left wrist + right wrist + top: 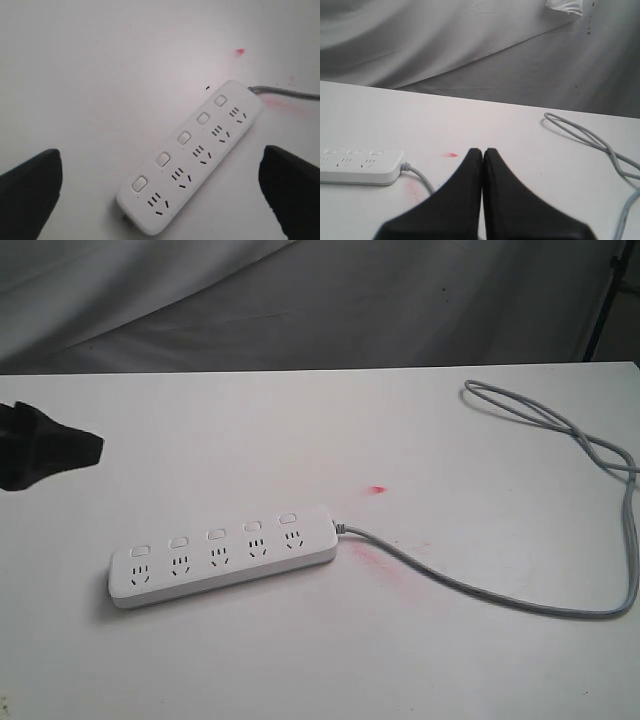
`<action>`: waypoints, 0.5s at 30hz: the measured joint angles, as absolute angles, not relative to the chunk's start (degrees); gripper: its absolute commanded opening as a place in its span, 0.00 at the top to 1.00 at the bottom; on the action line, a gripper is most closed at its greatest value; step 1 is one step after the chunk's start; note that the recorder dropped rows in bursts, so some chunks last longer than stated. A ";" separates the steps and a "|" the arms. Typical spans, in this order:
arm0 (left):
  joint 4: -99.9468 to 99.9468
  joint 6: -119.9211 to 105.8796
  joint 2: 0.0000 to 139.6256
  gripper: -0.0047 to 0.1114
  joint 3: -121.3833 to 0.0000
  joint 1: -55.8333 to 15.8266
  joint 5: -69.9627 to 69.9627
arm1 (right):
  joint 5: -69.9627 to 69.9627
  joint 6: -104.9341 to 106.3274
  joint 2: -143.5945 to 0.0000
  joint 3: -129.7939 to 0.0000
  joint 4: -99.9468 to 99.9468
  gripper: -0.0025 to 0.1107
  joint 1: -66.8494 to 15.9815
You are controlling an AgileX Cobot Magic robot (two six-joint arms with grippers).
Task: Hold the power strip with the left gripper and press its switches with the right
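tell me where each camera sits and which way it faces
Exterior view: raised off the arms, looking down across the table at the power strip; only the left gripper shows.
Left wrist view: on the left arm, looking down on the strip between open jaws.
Right wrist view: low over the table, looking across past the right gripper, jaws shut.
Shared: all three show the strip and cord.

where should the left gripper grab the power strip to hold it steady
Probably across its narrow width at the cordless end, coming down from above with the open left gripper. The power strip lies flat with both long sides bare. That end is nearest this gripper and keeps clear of the cord and most switches.
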State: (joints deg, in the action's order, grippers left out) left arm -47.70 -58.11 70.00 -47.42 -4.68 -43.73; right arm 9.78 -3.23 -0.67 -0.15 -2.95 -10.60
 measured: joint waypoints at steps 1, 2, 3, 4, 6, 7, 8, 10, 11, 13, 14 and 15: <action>-46.51 -56.06 67.10 0.06 -47.42 -4.68 -44.35 | 9.78 -3.23 -0.67 -0.15 -2.95 0.98 -10.60; -45.78 -54.67 65.16 0.06 -47.42 -4.68 -44.58 | 9.78 -3.23 -0.67 -0.15 -2.95 0.98 -10.60; -45.16 -52.85 62.64 0.06 -47.42 -4.68 -44.90 | 9.78 -3.23 -0.67 -0.15 -2.95 0.98 -10.60; -44.77 -50.99 60.04 0.06 -47.42 -4.68 -44.90 | 9.78 -3.23 -0.67 -0.15 -2.95 0.98 -10.60; -44.41 -48.18 55.69 0.06 -47.42 -4.68 -44.79 | 9.78 -3.23 -0.67 -0.15 -2.95 0.98 -10.60; -44.29 -46.21 52.33 0.06 -47.42 -4.68 -44.24 | 9.78 -3.23 -0.67 -0.15 -2.95 0.98 -10.60; -44.20 -44.98 50.08 0.06 -47.42 -4.68 -43.63 | 9.78 -3.23 -0.67 -0.15 -2.95 0.98 -10.60; -43.35 -41.72 44.61 0.07 -47.42 -4.68 -41.65 | 9.78 -3.23 -0.67 -0.15 -2.95 0.98 -10.60; -43.06 -39.69 42.04 0.09 -47.42 -4.68 -40.87 | 9.78 -3.23 -0.67 -0.15 -2.95 0.98 -10.60; -42.77 -35.67 37.33 0.19 -47.42 -4.68 -39.48 | 9.78 -3.23 -0.67 -0.15 -2.95 0.98 -10.60; -42.69 -34.52 35.76 0.36 -47.42 -4.68 -39.22 | 9.78 -3.23 -0.67 -0.15 -2.95 0.98 -10.60; -42.23 -32.96 32.60 0.44 -47.42 -4.68 -39.13 | 9.78 -3.23 -0.67 -0.15 -2.95 0.98 -10.60</action>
State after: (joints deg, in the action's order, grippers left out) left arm -42.23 -32.96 32.60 -47.42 -4.68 -39.13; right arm 9.78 -3.23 -0.67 -0.15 -2.95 -10.60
